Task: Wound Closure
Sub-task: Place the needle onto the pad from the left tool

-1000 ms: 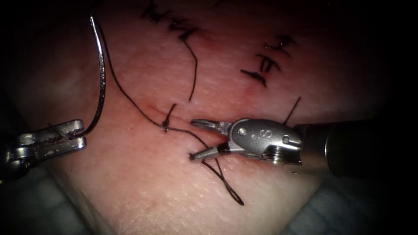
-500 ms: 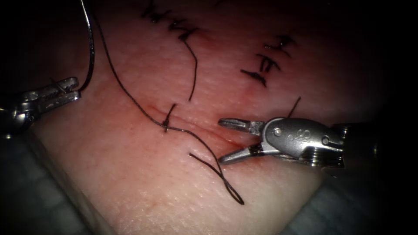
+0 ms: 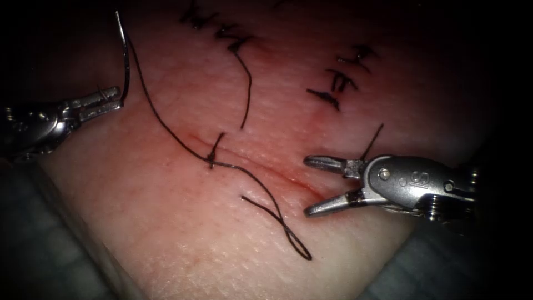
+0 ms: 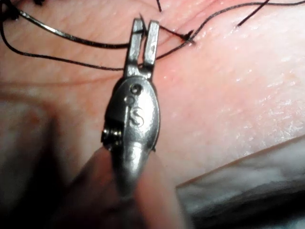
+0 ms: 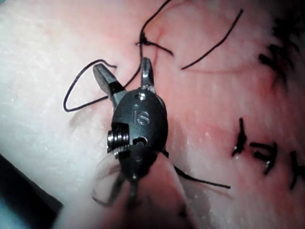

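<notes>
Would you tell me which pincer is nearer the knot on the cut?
Right. The right pincer hangs open just right of the knot; the left pincer, holding the needle, sits farther off, upper left.

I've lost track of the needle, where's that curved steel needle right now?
In the endoscope view the curved steel needle is clear of the tissue, left of the cut, its lower end held in the left claw, dark thread trailing to the knot.

A pale cloth (image 3: pixel 61 261) with a faint grid lies under the slab at its lower edges.
</notes>
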{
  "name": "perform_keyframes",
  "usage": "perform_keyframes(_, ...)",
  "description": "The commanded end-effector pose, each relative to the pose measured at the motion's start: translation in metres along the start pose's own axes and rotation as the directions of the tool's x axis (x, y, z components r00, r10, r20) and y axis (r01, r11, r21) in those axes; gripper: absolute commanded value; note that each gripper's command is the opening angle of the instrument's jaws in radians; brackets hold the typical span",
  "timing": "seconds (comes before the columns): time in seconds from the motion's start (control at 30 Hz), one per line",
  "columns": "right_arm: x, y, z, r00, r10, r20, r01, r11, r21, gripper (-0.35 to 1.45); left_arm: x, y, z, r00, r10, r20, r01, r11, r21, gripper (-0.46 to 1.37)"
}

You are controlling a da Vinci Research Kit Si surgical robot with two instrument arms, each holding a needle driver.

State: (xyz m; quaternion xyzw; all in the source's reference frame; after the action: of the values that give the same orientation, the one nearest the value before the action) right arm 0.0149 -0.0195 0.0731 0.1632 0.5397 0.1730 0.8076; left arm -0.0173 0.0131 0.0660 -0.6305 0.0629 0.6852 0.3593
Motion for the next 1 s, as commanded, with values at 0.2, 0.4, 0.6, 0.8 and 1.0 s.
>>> perform_keyframes(0.2,-0.0003,-0.0001,-0.0001,1.0,-0.004,0.001,0.004,1.0,0.002,0.7,-0.0028,-0.0017,0.0001,0.999,-0.036,-0.01,0.036,0.999,-0.02,-0.35)
perform_keyframes(0.4,-0.0007,-0.0004,0.0001,1.0,-0.009,0.001,0.009,1.0,0.001,0.71,-0.0051,-0.0031,0.0003,0.995,-0.098,-0.013,0.098,0.995,-0.027,-0.35)
perform_keyframes(0.6,-0.0012,-0.0009,0.0003,1.0,-0.014,0.002,0.014,1.0,-0.001,0.71,-0.0077,-0.0036,-0.0004,0.968,-0.219,0.12,0.221,0.975,-0.007,0.1)
perform_keyframes(0.8,-0.0012,-0.001,0.0003,1.0,-0.015,0.002,0.015,1.0,-0.001,0.71,-0.008,-0.0033,-0.0013,0.935,-0.276,0.222,0.273,0.961,0.041,0.67)
perform_keyframes(1.0,-0.0013,-0.0012,0.0003,1.0,-0.016,0.002,0.016,1.0,-0.001,0.72,-0.0065,-0.0036,-0.0032,0.921,-0.301,0.248,0.297,0.953,0.055,0.84)
